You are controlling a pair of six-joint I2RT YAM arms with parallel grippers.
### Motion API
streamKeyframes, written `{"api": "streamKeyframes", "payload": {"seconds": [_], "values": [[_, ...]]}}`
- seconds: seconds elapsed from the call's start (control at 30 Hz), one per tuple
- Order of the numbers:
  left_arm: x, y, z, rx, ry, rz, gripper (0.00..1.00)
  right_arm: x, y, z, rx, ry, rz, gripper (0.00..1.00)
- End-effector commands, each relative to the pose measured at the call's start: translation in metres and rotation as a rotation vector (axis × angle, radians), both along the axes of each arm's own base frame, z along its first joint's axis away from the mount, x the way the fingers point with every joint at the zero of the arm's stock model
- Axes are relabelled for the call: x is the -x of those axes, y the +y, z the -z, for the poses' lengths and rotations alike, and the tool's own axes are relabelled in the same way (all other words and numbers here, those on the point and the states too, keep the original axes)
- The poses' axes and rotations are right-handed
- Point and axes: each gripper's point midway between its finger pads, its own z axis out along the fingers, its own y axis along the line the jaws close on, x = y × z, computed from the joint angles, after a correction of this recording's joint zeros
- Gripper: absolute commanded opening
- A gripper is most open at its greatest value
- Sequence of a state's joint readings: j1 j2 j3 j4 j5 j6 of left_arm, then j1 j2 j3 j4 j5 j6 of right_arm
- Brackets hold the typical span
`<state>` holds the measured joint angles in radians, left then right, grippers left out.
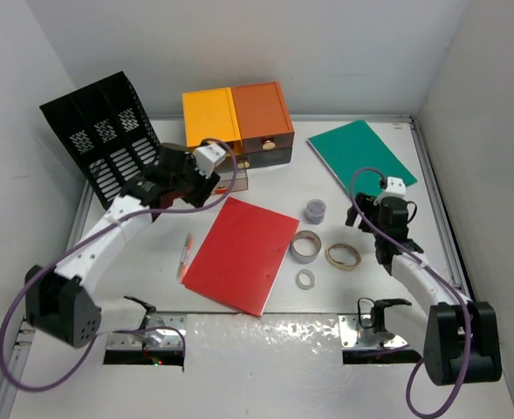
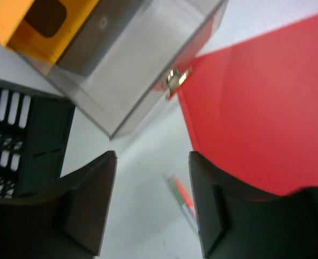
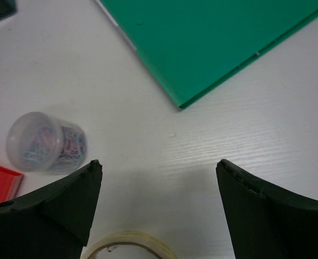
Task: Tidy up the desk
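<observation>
left claw (image 2: 152, 162) parted above desk (image 1: 274, 185); right claw (image 3: 159, 167) spread wide, both empty

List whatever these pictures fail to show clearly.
Pen: blurred in the left wrist view, markings unreadable.
Tape roll: cut off by the right wrist view's bottom edge.
Clear drawer: blurred in the left wrist view, covered by the left arm from above; contents unclear.
</observation>
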<state>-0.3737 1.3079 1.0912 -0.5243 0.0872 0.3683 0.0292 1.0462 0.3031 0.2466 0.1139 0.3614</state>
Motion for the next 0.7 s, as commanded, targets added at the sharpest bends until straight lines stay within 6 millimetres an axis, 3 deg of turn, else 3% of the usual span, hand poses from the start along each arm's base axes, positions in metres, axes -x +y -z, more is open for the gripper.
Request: {"api": "streamKeyframes", "payload": {"seconds": [0.0,0.07,0.17,0.33,0.53,0.67], "values": [[0.034,0.019,-0.005,-0.082,-0.018,0.061,0.55,-0.009,0.021,-0.018,-0.009,0.006,-0.123,0.82],[0.044,0.031,0.003,-0.131,-0.005,0.054,0.63,-0.011,0.028,-0.022,-0.002,0.018,-0.158,0.76],[0.057,0.041,0.018,-0.176,0.060,0.045,0.64,-0.018,0.049,-0.027,0.031,0.024,-0.237,0.66],[0.072,0.045,0.040,-0.186,0.119,0.058,0.64,-0.030,0.075,-0.026,0.066,0.098,-0.329,0.58],[0.098,0.060,0.076,-0.261,0.222,0.086,0.64,-0.017,0.077,-0.009,0.066,0.205,-0.354,0.56],[0.105,0.064,0.097,-0.283,0.237,0.098,0.64,-0.007,0.087,-0.007,0.047,0.230,-0.404,0.60]]}}
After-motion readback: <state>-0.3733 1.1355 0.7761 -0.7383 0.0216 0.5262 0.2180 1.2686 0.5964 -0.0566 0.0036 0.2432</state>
